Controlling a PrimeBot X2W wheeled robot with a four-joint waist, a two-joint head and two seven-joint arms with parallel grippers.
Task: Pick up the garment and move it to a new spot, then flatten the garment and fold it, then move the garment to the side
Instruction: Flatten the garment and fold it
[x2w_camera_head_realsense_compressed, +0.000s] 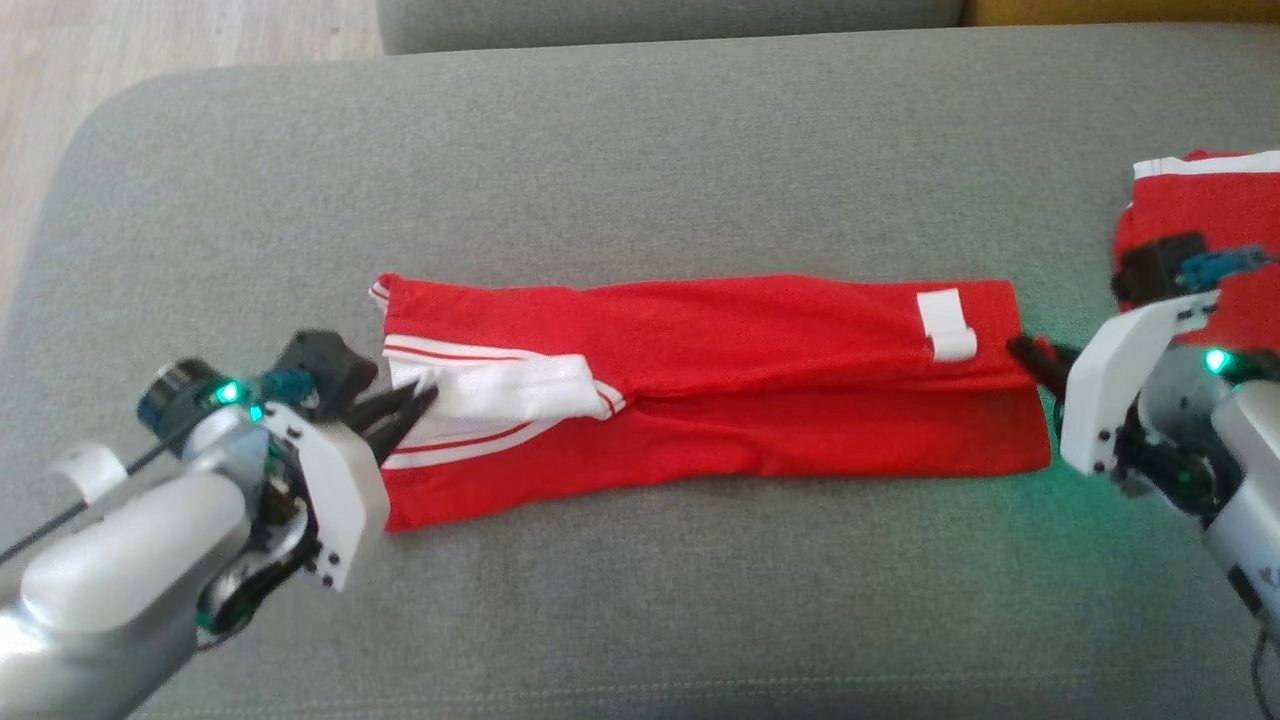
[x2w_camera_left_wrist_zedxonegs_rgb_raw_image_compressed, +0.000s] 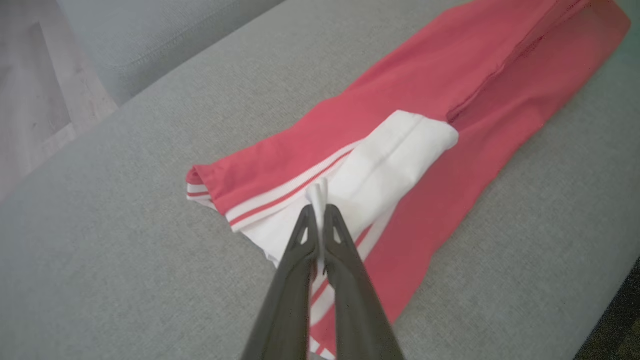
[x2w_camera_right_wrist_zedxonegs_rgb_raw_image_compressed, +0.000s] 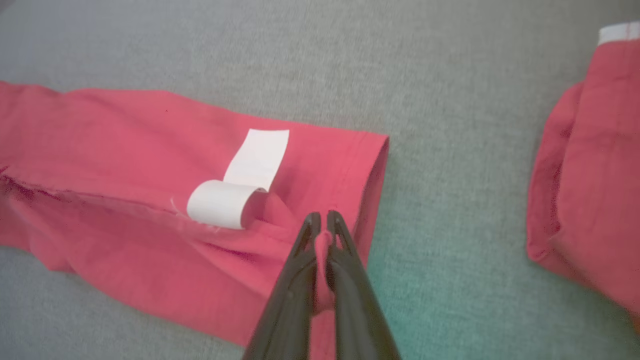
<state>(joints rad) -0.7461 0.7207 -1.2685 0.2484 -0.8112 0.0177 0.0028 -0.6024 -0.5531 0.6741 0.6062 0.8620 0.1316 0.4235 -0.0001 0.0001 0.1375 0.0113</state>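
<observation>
We find a grey sofa cushion (x2w_camera_head_realsense_compressed: 640, 150) spanning the scene, with pale wooden floor (x2w_camera_head_realsense_compressed: 180, 40) at the far left corner.

The garment (x2w_camera_head_realsense_compressed: 760, 370), red, lies flat near the middle of the cushion. Its long axis runs left to right. The end with the white panel (x2w_camera_head_realsense_compressed: 500, 385) and red-and-white striped trim points left. The plain hemmed end points right. A lengthwise crease runs along the middle, so the piece lies as a long, narrow strip.

A separate red cloth (x2w_camera_head_realsense_compressed: 1195, 210) with a white band rests at the far right edge of the cushion, apart from the garment.

The left gripper (x2w_camera_head_realsense_compressed: 425, 400) sits at the garment's left end. In the left wrist view its fingers (x2w_camera_left_wrist_zedxonegs_rgb_raw_image_compressed: 345, 250) are together, pinching a small fold of the white panel. The right gripper (x2w_camera_head_realsense_compressed: 1020, 348) sits at the right hem. In the right wrist view its fingers (x2w_camera_right_wrist_zedxonegs_rgb_raw_image_compressed: 345, 265) are clamped on a ridge of red fabric just beside the hem.

A white label (x2w_camera_right_wrist_zedxonegs_rgb_raw_image_compressed: 240, 185), curled at one end, lies on the red fabric near the right hem, just left of the right gripper.
</observation>
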